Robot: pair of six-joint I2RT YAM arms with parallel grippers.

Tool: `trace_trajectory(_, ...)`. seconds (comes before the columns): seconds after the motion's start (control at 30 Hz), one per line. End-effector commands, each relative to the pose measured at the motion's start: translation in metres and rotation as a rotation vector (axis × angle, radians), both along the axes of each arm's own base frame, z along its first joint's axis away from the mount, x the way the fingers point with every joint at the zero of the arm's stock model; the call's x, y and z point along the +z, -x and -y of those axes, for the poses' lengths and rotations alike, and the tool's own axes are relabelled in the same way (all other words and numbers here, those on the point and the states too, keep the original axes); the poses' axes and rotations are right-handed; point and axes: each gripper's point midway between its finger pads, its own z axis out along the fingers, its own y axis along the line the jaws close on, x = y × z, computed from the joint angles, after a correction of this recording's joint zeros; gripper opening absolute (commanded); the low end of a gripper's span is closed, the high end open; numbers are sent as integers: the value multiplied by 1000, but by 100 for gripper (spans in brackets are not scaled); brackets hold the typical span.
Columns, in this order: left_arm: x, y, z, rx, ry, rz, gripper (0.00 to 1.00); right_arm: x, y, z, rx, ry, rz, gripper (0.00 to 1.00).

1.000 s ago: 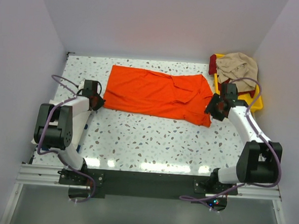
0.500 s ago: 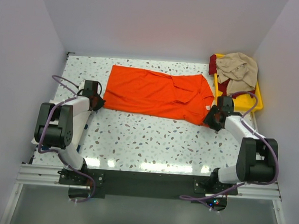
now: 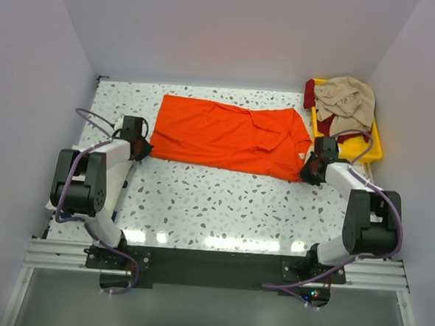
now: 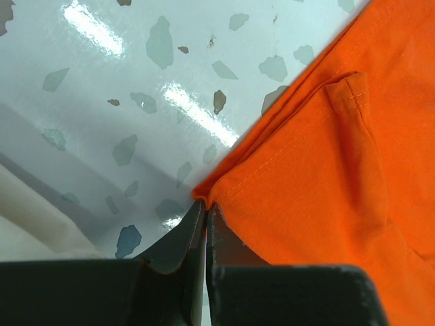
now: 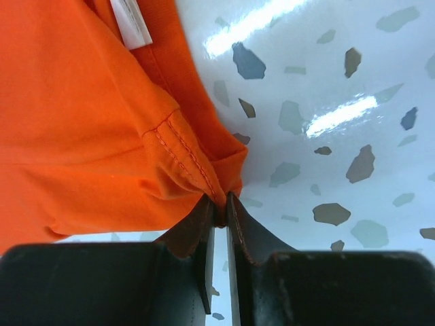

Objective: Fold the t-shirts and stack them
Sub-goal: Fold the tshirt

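Observation:
A bright orange t-shirt (image 3: pixel 230 136) lies spread across the back of the speckled table (image 3: pixel 215 200), partly folded. My left gripper (image 3: pixel 142 148) is shut on its near left corner; the left wrist view shows the jaws (image 4: pixel 204 207) pinching the orange hem (image 4: pixel 272 163). My right gripper (image 3: pixel 306 171) is shut on the shirt's near right corner; the right wrist view shows the jaws (image 5: pixel 221 202) clamped on a bunched seam (image 5: pixel 183 153), with a white tag (image 5: pixel 131 22) above. A beige t-shirt (image 3: pixel 346 99) lies crumpled over a dark red one (image 3: pixel 310 91) in the tray.
A yellow plastic tray (image 3: pixel 372 146) stands at the back right corner, close behind my right arm. White walls close in the table at the left, back and right. Purple cables loop off both arms.
My right gripper has moved down and slightly left onto the shirt's near right corner and shut on it. The left gripper and the shirt have barely moved.

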Motion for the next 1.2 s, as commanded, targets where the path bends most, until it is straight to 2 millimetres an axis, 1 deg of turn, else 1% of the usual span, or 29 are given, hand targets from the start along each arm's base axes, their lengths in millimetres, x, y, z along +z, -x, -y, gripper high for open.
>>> trace_trajectory(0.0, 20, -12, -8, 11, -56, 42, 0, 38, -15, 20, -14, 107, 48, 11)
trace_trajectory(0.03, 22, -11, -8, 12, -57, 41, 0, 43, -13, 21, -2, 118, 35, 8)
trace_trajectory(0.07, 23, -11, -9, 14, -61, 38, 0, 49, -13, 22, 1, 124, 41, 7)
trace_trajectory(0.2, 26, 1, -11, 26, -62, 27, 0, 60, -7, 24, 9, 141, 37, 7)
trace_trajectory(0.23, 27, 4, -11, 32, -63, 26, 0, 61, -3, 34, -21, 146, 29, 7)
trace_trajectory(0.3, 28, 12, -12, 41, -60, 27, 0, 63, 1, 34, -23, 141, 29, 8)
trace_trajectory(0.4, 29, 27, -14, 59, -60, 23, 0, 62, 12, 36, -28, 126, 6, 8)
trace_trajectory(0.47, 30, 37, -15, 66, -61, 28, 0, 64, 17, 38, -33, 127, 3, 8)
trace_trajectory(0.5, 28, 43, -17, 74, -65, 18, 0, 68, 20, 41, -45, 127, 13, 9)
trace_trajectory(0.53, 30, 46, -17, 76, -65, 23, 0, 66, 26, 42, -50, 123, -3, 9)
trace_trajectory(0.6, 27, 59, -18, 84, -62, 17, 0, 66, 33, 43, -67, 104, -11, 9)
trace_trajectory(0.63, 27, 63, -18, 86, -59, 17, 0, 65, 39, 43, -73, 96, -23, 9)
trace_trajectory(0.67, 24, 72, -18, 89, -54, 14, 0, 64, 43, 41, -73, 86, -32, 8)
trace_trajectory(0.7, 23, 77, -18, 93, -54, 13, 0, 62, 47, 40, -85, 73, -40, 7)
trace_trajectory(0.73, 19, 86, -18, 93, -52, 11, 0, 59, 54, 38, -86, 63, -51, 7)
trace_trajectory(0.8, 16, 95, -19, 102, -48, 11, 0, 55, 60, 35, -92, 39, -62, 5)
trace_trajectory(0.83, 13, 103, -19, 104, -47, 10, 0, 50, 68, 34, -96, 33, -84, 5)
trace_trajectory(0.87, 12, 107, -19, 105, -45, 10, 0, 50, 71, 34, -105, 31, -82, 5)
trace_trajectory(0.93, 13, 110, -18, 105, -35, 25, 0, 44, 83, 35, -133, 33, -109, 11)
trace_trajectory(0.97, 9, 115, -18, 104, -35, 16, 0, 47, 86, 36, -148, 34, -94, 15)
trace_trajectory(1.0, 9, 117, -17, 99, -33, 17, 0, 47, 88, 35, -160, 28, -93, 27)
trace_trajectory(1.03, 9, 119, -17, 96, -31, 20, 0, 46, 91, 35, -168, 24, -92, 35)
trace_trajectory(1.07, 11, 120, -17, 96, -31, 23, 4, 49, 91, 35, -175, 24, -77, 45)
trace_trajectory(1.1, 10, 122, -17, 94, -37, 16, 16, 53, 91, 36, -174, 28, -59, 61)
trace_trajectory(1.13, 18, 120, -17, 90, -36, 40, 22, 56, 89, 37, -168, 34, -47, 66)
trace_trajectory(1.17, 21, 119, -18, 83, -43, 46, 35, 60, 88, 37, -161, 36, -38, 70)
